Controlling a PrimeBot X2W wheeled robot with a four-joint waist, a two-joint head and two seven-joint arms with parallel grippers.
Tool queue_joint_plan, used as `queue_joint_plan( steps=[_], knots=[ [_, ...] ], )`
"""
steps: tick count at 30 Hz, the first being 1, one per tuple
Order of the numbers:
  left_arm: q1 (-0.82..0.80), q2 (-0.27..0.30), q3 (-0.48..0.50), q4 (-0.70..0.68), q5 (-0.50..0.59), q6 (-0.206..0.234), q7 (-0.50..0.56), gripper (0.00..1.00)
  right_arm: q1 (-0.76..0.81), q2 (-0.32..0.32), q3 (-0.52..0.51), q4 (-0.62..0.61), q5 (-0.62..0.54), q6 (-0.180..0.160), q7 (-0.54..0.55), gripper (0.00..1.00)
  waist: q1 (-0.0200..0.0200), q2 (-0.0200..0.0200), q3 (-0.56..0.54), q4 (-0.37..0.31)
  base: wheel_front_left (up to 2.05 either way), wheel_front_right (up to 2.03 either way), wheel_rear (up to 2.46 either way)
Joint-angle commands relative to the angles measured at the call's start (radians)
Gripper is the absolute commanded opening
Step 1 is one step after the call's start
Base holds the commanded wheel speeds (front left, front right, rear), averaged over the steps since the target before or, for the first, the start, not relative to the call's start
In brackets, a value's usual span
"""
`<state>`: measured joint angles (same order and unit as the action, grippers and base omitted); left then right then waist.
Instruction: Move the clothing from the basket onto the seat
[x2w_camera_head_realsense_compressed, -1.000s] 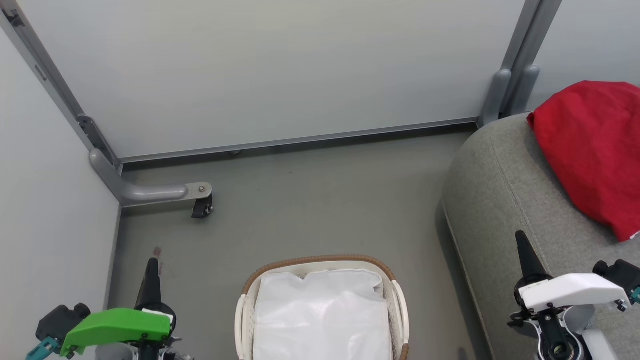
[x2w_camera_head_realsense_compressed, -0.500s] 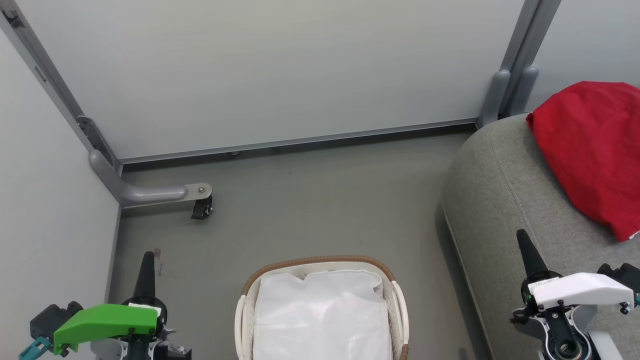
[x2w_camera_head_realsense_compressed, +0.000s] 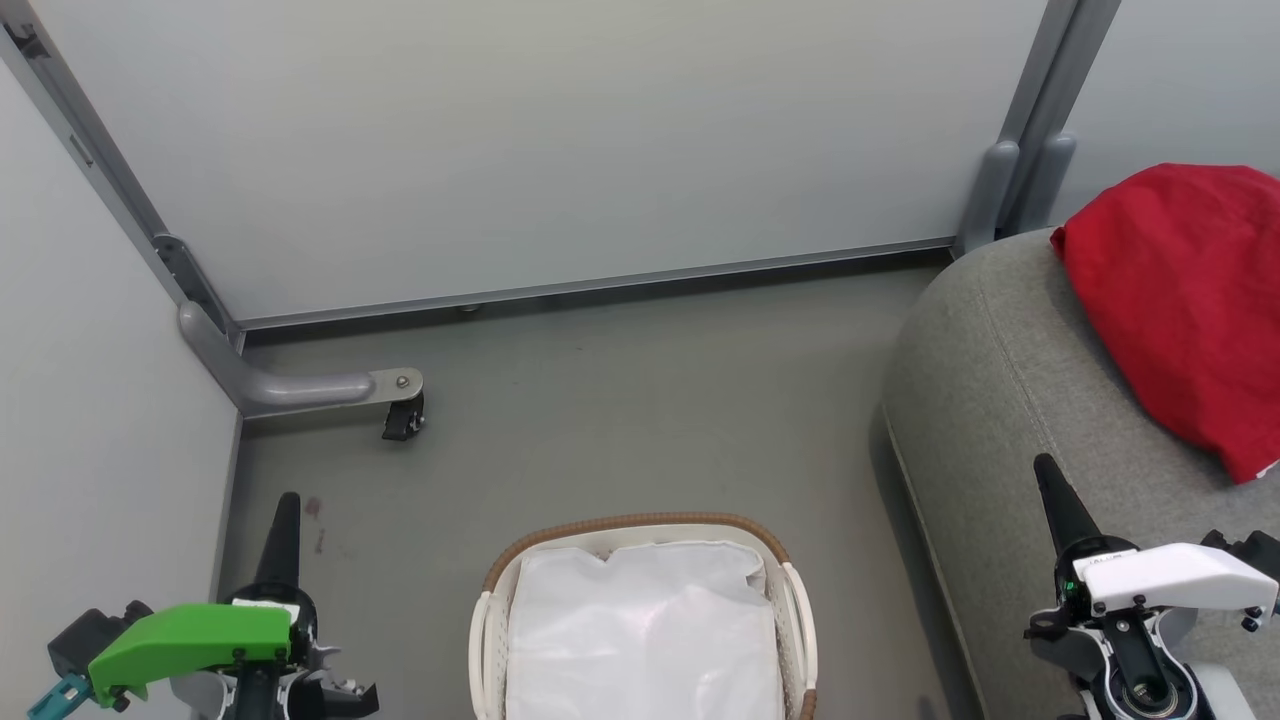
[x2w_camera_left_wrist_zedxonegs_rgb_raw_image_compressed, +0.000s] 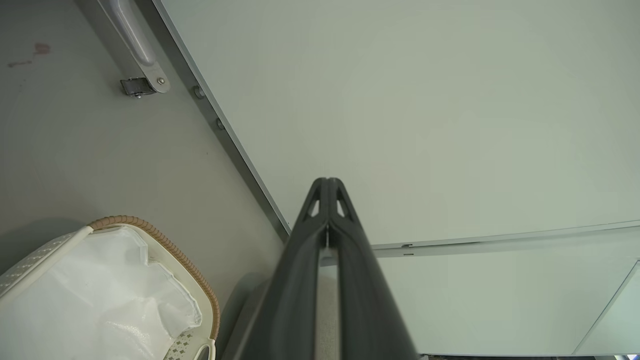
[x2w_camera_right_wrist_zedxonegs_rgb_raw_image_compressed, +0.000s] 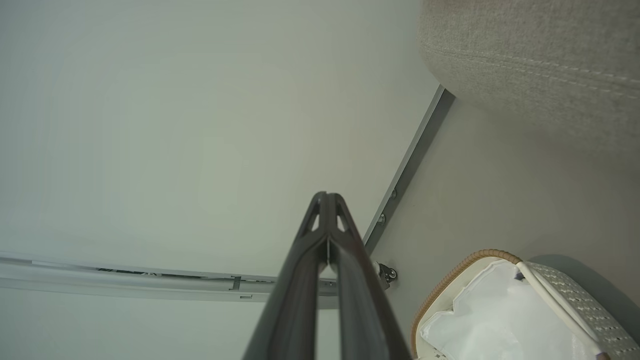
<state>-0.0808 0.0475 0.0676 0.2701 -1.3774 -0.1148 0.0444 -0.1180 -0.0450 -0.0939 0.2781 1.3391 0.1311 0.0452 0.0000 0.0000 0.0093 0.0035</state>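
Shut tight, the left gripper (x2w_camera_head_realsense_compressed: 285, 515) sits low on my left above the grey floor (x2w_camera_head_realsense_compressed: 620, 400). Its two long dark fingers are pressed together tip to tip with nothing between them. A green cover sits behind the fingers.

Right gripper (x2w_camera_head_realsense_compressed: 1050, 480): likewise closed, empty, white cover behind it. It is low on my right, over the front edge of the large grey woven-fabric seat cushion (x2w_camera_head_realsense_compressed: 1000, 380).

Clothing: a bright red soft fabric garment (x2w_camera_head_realsense_compressed: 1180, 300) lies crumpled on the seat cushion, far right, running out of the head view. A sliver of white shows at its lower edge. I can make out no lettering on it from here.

Basket: the small oval white perforated plastic basket with the brown woven rim (x2w_camera_head_realsense_compressed: 640, 522) stands on the floor at bottom centre, between the two grippers and just beside the cushion's rounded corner. A white liner sheet (x2w_camera_head_realsense_compressed: 640, 630) lies rumpled across its inside.

Writing: a small dark marking on the right gripper's white cover is too small to read.

Surroundings: pale wall panels in grey metal framing, and a grey frame foot with a black caster (x2w_camera_head_realsense_compressed: 403, 415) on the floor at left.
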Motion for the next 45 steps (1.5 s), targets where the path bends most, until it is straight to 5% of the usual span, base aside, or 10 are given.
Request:
queue_joint_plan(
  steps=[1,45],
  knots=[
    [-0.022,0.004,0.008,-0.008,-0.023,-0.008,0.008,0.00,0.006,-0.006,-0.006,-0.011,0.025,0.000,0.007,0.00,0.0000,0.0000,0.000,0.000,0.00,0.00,0.00],
    [-0.033,0.005,0.049,-0.026,-0.237,-0.019,0.074,0.00,0.015,-0.008,-0.022,-0.036,0.275,-0.001,0.073,0.00,0.0000,0.0000,-0.006,-0.004,0.00,0.00,0.00]
  ],
)
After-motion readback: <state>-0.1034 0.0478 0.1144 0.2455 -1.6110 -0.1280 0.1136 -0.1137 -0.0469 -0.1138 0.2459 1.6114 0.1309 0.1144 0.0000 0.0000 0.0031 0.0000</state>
